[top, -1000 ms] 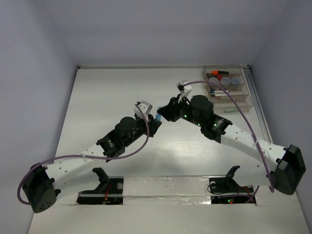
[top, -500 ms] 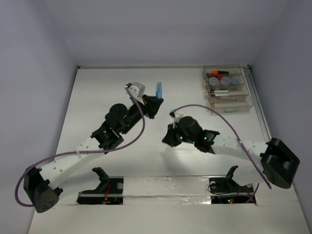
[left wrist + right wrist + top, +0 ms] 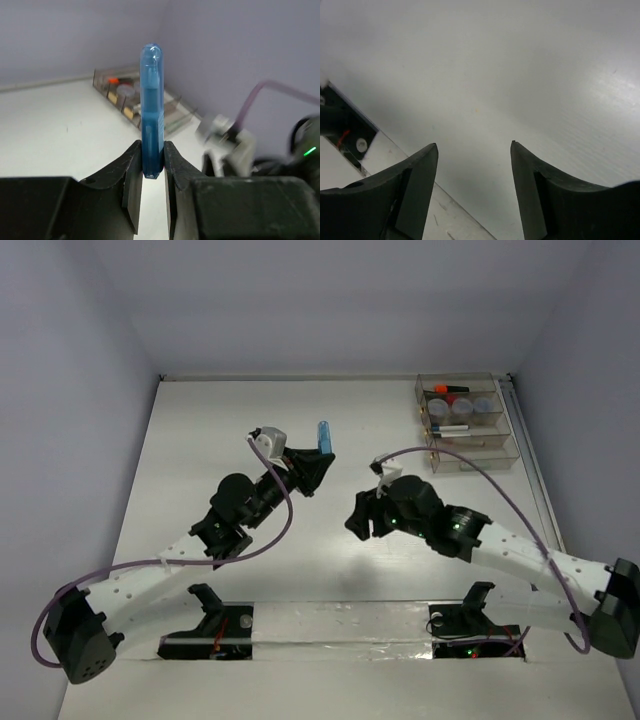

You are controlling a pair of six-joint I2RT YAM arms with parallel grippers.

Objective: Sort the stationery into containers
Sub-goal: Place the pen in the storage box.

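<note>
A light blue highlighter (image 3: 151, 100) stands upright between the fingers of my left gripper (image 3: 152, 150), which is shut on its lower end. From above, the highlighter (image 3: 323, 434) pokes out past the left gripper (image 3: 316, 460) over the middle of the table. My right gripper (image 3: 358, 523) hangs open to the right and nearer, apart from it. In the right wrist view the right gripper (image 3: 474, 145) has only bare table between its fingers. The clear stepped organiser (image 3: 505, 448) sits at the far right. It holds an orange-black highlighter (image 3: 447, 390), grey-lilac pots (image 3: 460, 407) and a white pen (image 3: 455, 426).
The organiser (image 3: 102, 80) shows beyond the highlighter in the left wrist view, with the right arm (image 3: 225, 135) blurred at right. The table's near edge and a base slot (image 3: 345, 135) lie left of the right fingers. Walls close the table on three sides.
A second ago both grippers met at the blue highlighter. The left gripper has since carried it up and away, while the right gripper let go, drew back toward the near side and opened.
</note>
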